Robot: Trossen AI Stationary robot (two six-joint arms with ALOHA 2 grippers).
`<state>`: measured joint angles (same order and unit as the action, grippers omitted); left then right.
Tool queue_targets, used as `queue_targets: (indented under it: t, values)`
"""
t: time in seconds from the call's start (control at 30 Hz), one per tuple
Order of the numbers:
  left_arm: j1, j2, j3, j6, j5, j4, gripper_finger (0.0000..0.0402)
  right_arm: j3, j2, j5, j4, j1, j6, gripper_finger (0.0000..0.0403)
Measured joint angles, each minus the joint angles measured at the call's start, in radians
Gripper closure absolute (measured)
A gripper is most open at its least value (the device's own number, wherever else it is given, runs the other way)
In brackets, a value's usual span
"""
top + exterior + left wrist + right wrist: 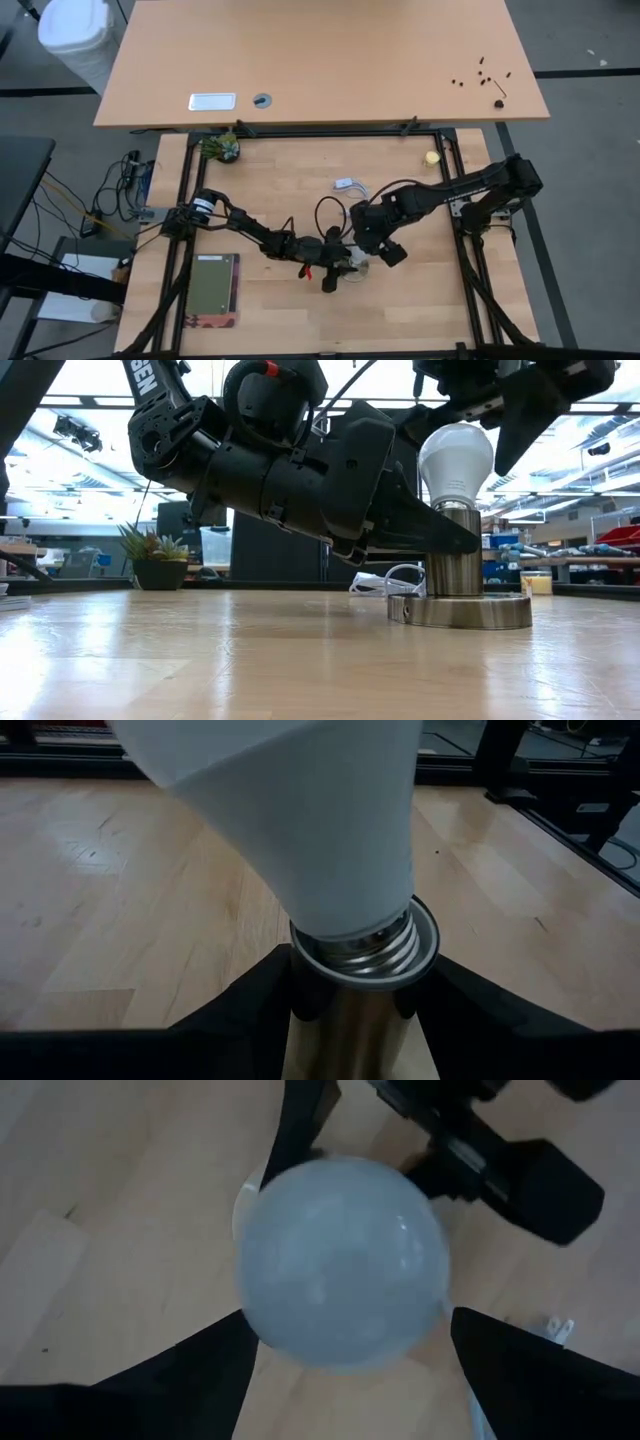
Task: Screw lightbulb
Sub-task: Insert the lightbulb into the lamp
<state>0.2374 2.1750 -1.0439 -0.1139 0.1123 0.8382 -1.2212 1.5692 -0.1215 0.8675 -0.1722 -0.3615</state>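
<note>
Left gripper [440, 540] clamps the socket [456, 565]; right gripper [345, 1370], fingers apart above the lightbulb [456, 465], risks cross-threading it.

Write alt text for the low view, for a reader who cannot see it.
A white lightbulb stands upright in a brass lamp socket on a wooden table. The left gripper clamps the socket's stem, and the right gripper hangs open just above the bulb.

partial white lettering, perhaps "SEN", on dark arm [150, 390]
</note>
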Motion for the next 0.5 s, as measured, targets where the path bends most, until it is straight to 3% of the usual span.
queue_targets:
  t: [0.5]
  values:
    - [0.0,0.0,0.0,-0.002,-0.001,0.001,0.0213,0.02,0.017,-0.038,-0.149,-0.027,-0.008,0.0033]
